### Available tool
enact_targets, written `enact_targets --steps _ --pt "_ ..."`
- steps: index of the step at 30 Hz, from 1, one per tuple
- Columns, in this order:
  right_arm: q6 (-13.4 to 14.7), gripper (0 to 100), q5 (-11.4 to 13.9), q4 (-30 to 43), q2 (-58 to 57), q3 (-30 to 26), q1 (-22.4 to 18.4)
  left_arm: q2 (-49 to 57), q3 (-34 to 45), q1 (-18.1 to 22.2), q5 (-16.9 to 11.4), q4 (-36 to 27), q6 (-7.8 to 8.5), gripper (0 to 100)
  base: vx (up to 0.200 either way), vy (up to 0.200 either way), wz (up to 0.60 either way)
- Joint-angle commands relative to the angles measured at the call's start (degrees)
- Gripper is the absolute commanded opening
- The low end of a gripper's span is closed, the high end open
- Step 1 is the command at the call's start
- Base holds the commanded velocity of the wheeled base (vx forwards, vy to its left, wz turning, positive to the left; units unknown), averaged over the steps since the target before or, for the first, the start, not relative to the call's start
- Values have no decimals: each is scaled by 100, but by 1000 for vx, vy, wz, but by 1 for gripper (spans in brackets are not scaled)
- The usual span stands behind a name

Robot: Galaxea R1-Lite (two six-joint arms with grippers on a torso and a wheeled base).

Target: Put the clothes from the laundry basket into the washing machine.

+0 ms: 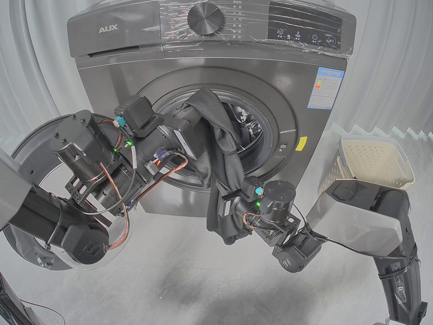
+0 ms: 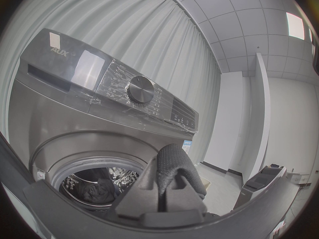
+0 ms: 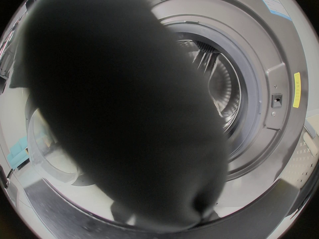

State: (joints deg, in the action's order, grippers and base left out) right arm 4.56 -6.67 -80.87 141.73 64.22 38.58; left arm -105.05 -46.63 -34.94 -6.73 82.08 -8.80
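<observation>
A black garment (image 1: 221, 154) hangs from the upper rim of the washing machine's drum opening (image 1: 252, 127) down past its lower edge. My left gripper (image 2: 162, 191) is at the top of the opening, shut on the garment's upper end (image 2: 176, 166). My right gripper (image 1: 224, 206) is low in front of the machine, closing on the hanging cloth (image 3: 126, 117). More dark clothing (image 2: 99, 191) lies inside the drum. The cream laundry basket (image 1: 376, 161) stands on the floor to the right of the machine.
The round door (image 1: 36, 159) is swung open to the left, behind my left arm. The grey washing machine (image 1: 135, 73) stands against a pale curtain. Bare grey floor (image 1: 180, 271) lies in front.
</observation>
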Motion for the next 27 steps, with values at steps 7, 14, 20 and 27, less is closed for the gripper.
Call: enact_targets --steps 7,14,20,27 --pt "10 0 -54 54 -356 -32 -334 239 1130 312 93 -201 291 0 0 0 0" --pt "1 0 -63 72 -585 -15 -387 -157 2044 374 75 -25 397 0 0 0 0" --pt "1 0 -63 89 -699 -32 -387 -605 2316 558 75 405 414 0 0 0 0" --pt "1 0 -71 98 -690 -24 -466 -886 2852 523 66 660 441 100 0 0 0"
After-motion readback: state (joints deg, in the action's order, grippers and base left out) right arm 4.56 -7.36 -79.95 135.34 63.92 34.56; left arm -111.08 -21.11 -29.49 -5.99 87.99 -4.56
